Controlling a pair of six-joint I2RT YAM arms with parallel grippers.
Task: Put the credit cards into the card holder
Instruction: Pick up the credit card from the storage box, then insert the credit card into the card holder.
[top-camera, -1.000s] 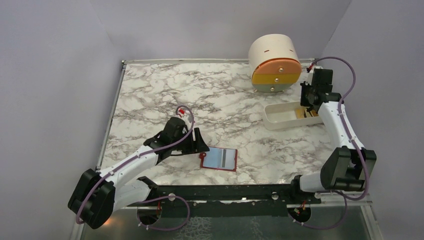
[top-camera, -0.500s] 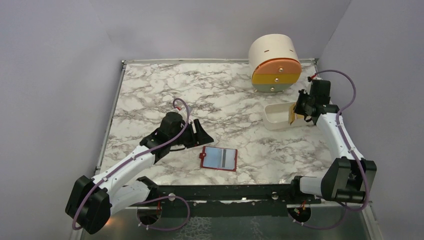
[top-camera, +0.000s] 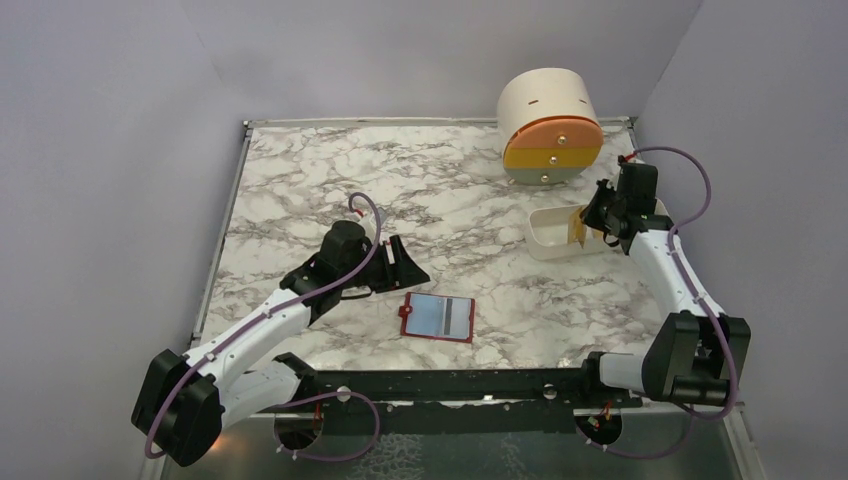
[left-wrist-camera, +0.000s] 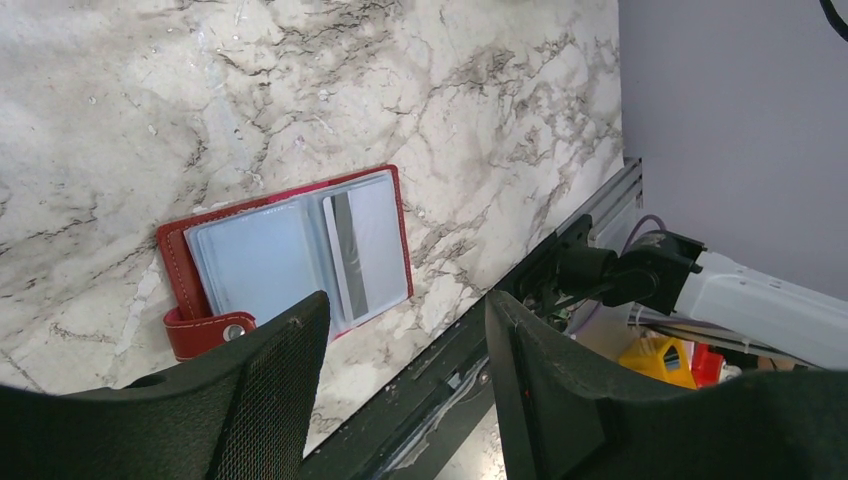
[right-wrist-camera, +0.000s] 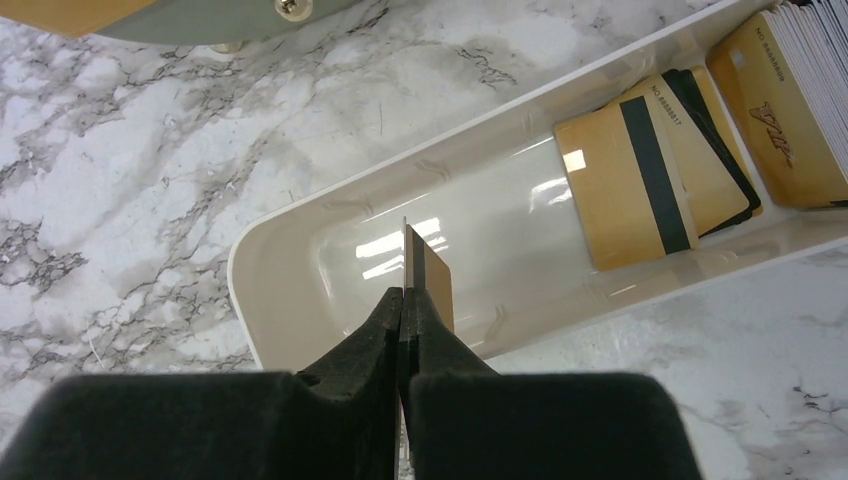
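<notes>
Right gripper (right-wrist-camera: 403, 298) pinches a tan card (right-wrist-camera: 432, 285) edge-on over the white tray (right-wrist-camera: 330, 250)
Its face is hidden; tray cards (right-wrist-camera: 640, 180) read "NO" plus blurred digits, and the frame cuts off a stack (right-wrist-camera: 815, 60). Left gripper (left-wrist-camera: 403, 308) hovers, jaws apart, by the open red card holder (left-wrist-camera: 290, 255) on the marble table (left-wrist-camera: 150, 100)

You see the card holder (top-camera: 438, 317) lying open on the table (top-camera: 300, 180), near the front and about in the middle. Your left gripper (top-camera: 405, 262) hangs just behind it, a bit to the left, not touching it. Well off to the right lies the tray (top-camera: 545, 240), with the drawer unit (top-camera: 550, 128) just behind it. Some credit cards (right-wrist-camera: 650, 180) lie in the tray's right end. Your right gripper (right-wrist-camera: 403, 305) is over the tray, with one card (right-wrist-camera: 432, 285) standing on edge between its fingers.
</notes>
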